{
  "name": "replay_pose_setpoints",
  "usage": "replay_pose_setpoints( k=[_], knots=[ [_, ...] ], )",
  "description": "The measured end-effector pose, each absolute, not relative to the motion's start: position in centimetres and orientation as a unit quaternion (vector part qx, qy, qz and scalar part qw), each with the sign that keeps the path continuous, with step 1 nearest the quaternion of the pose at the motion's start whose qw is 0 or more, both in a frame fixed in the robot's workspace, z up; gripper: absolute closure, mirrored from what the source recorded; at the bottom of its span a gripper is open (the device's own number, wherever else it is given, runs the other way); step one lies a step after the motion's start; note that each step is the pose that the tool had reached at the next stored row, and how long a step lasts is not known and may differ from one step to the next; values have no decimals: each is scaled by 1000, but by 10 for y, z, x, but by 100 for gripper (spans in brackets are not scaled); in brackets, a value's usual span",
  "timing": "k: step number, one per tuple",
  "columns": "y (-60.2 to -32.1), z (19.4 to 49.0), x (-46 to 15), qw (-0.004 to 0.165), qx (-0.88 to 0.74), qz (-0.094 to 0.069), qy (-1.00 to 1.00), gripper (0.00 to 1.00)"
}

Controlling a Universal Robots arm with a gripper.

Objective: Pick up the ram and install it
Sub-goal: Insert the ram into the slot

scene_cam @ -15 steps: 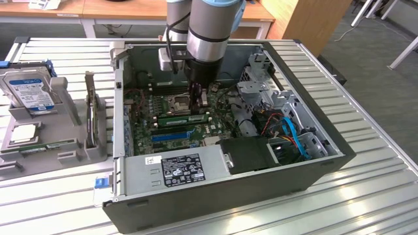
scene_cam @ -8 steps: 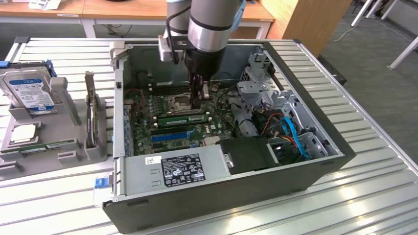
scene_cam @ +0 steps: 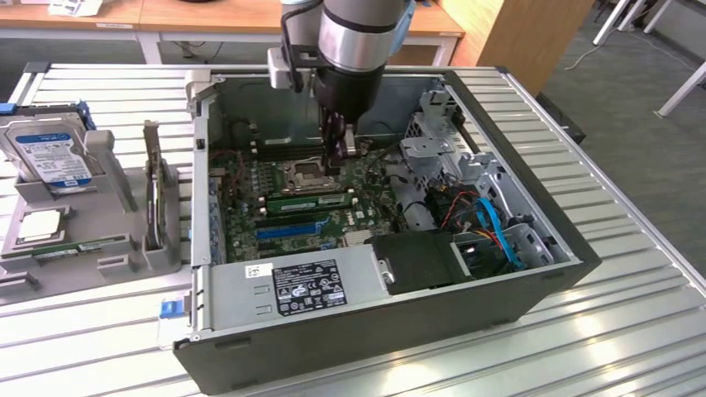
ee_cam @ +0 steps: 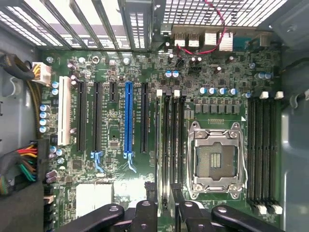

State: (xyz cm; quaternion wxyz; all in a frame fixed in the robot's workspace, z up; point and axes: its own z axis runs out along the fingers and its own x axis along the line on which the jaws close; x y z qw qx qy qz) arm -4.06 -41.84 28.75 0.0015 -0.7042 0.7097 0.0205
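- I am hanging my gripper (scene_cam: 346, 152) inside the open case (scene_cam: 386, 331), over the motherboard (ee_cam: 116, 140) and near the socket (scene_cam: 303, 174).
- I am holding my fingers (ee_cam: 145, 212) spread, with a gap between them, pinching nothing.
- The ram (scene_cam: 309, 201) is standing on edge in a slot, lying between the socket and the blue slot (scene_cam: 293, 229) and running parallel to both.
- I cannot tell whether it is pressed fully home.
- My gripper is hovering above the ram, apart from it.
- In the wrist view my fingers are straddling one end of the black slots (ee_cam: 171, 140) beside the socket.
- A tray (scene_cam: 111, 265) is sitting outside the case on the exterior view's left, carrying a hard drive (scene_cam: 50, 153).
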Motion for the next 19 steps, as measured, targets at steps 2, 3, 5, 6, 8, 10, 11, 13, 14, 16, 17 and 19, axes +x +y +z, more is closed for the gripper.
replay_pose_setpoints(
  k=[2, 3, 5, 6, 8, 10, 11, 13, 14, 16, 17, 19],
  knots=[
    [-418, 291, -41, 1, -704, 21, 710, 75],
    [-418, 293, -41, 1, -704, 21, 710, 75],
    [-418, 297, -41, 1, -704, 21, 710, 75],
    [-418, 298, -41, 1, -704, 21, 710, 75],
    [-418, 301, -41, 1, -704, 20, 710, 75],
    [-418, 304, -41, 1, -704, 21, 710, 75],
    [-418, 305, -41, 1, -704, 21, 710, 75],
    [-418, 306, -41, 2, -704, 21, 710, 75],
    [-418, 306, -41, 1, -704, 21, 710, 75],
    [-418, 306, -41, 2, -704, 21, 710, 75],
    [-418, 306, -41, 1, -704, 21, 710, 75],
    [-418, 306, -41, 1, -704, 21, 710, 75]
  ],
)
